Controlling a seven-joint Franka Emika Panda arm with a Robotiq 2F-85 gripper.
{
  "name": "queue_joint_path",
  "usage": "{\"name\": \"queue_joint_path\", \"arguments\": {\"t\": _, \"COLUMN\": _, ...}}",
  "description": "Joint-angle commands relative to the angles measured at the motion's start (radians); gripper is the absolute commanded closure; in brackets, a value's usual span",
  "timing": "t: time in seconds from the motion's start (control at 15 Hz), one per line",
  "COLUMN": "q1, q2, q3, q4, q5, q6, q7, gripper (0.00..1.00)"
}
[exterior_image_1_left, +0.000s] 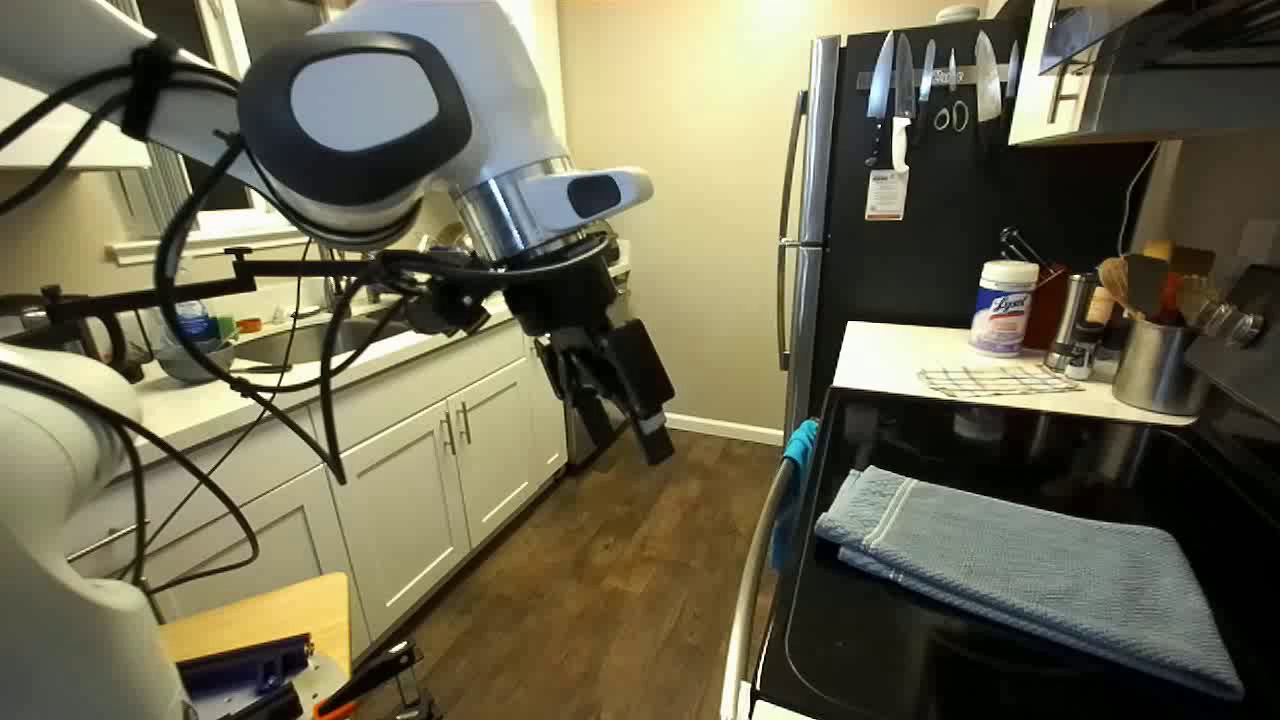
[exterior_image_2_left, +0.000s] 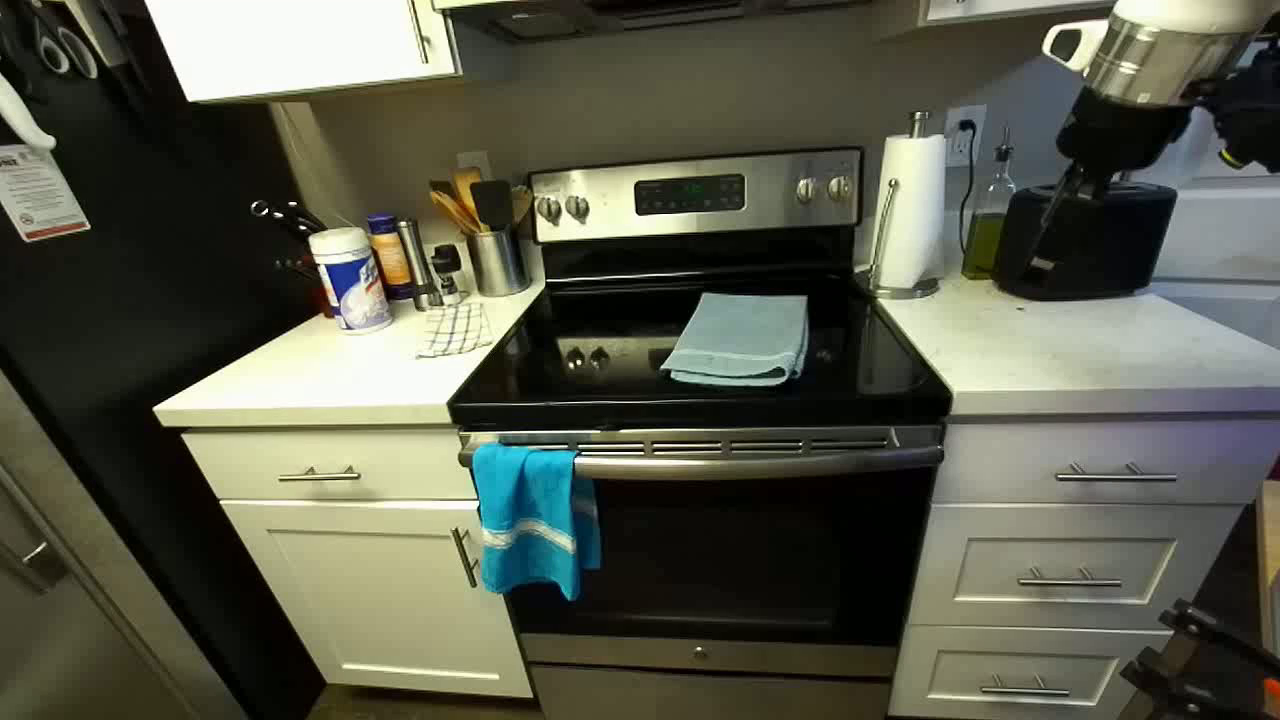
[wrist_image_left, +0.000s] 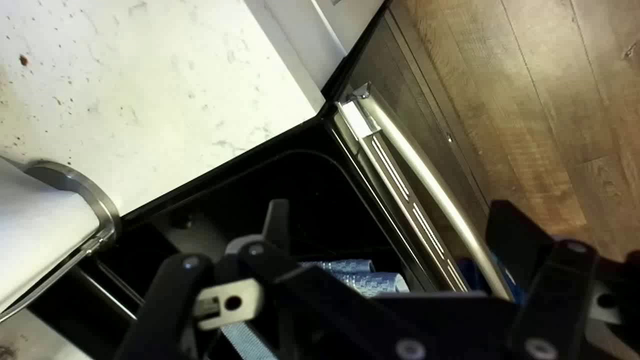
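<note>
Stovetop (exterior_image_2_left: 590, 385), black, bearing folded blue towel (exterior_image_2_left: 742, 335); white counters (exterior_image_2_left: 1090, 345) either side; wood floor (exterior_image_1_left: 620, 590); fingers (wrist_image_left: 277, 222) apart.

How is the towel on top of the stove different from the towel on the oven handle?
The stove towel is soft grayish blue; the handle towel is bright blue. The stove towel lies folded on the black stovetop; the handle towel hangs from the oven handle. Both are blue cloths with pale stripes.

Cloth (exterior_image_2_left: 740, 335) on stovetop (exterior_image_2_left: 590, 385), stovetop between utensil holder (exterior_image_2_left: 498, 264) and paper towel roll (exterior_image_2_left: 912, 210), dishtowel (exterior_image_2_left: 528, 510) over oven handle (exterior_image_2_left: 760, 467)
</note>
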Motion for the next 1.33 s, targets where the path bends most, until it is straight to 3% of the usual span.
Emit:
{"name": "queue_joint_path", "arguments": {"t": 0.0, "q1": 0.002, "q2": 0.001, "q3": -0.001, "q4": -0.004, "q5": 0.0, "q6": -0.004, "q7": 0.0, "gripper": 0.0}}
{"name": "queue_joint_path", "arguments": {"t": 0.8, "q1": -0.001, "q2": 0.028, "q3": 0.004, "q4": -0.005, "q5": -0.005, "q6": 0.013, "q7": 0.01, "gripper": 0.0}}
{"name": "queue_joint_path", "arguments": {"t": 1.0, "q1": -0.003, "q2": 0.06, "q3": 0.003, "q4": -0.001, "q5": -0.013, "q6": 0.062, "q7": 0.01, "gripper": 0.0}}
{"name": "queue_joint_path", "arguments": {"t": 1.27, "q1": -0.026, "q2": 0.149, "q3": 0.021, "q4": 0.009, "q5": -0.046, "q6": 0.218, "q7": 0.026, "gripper": 0.0}}
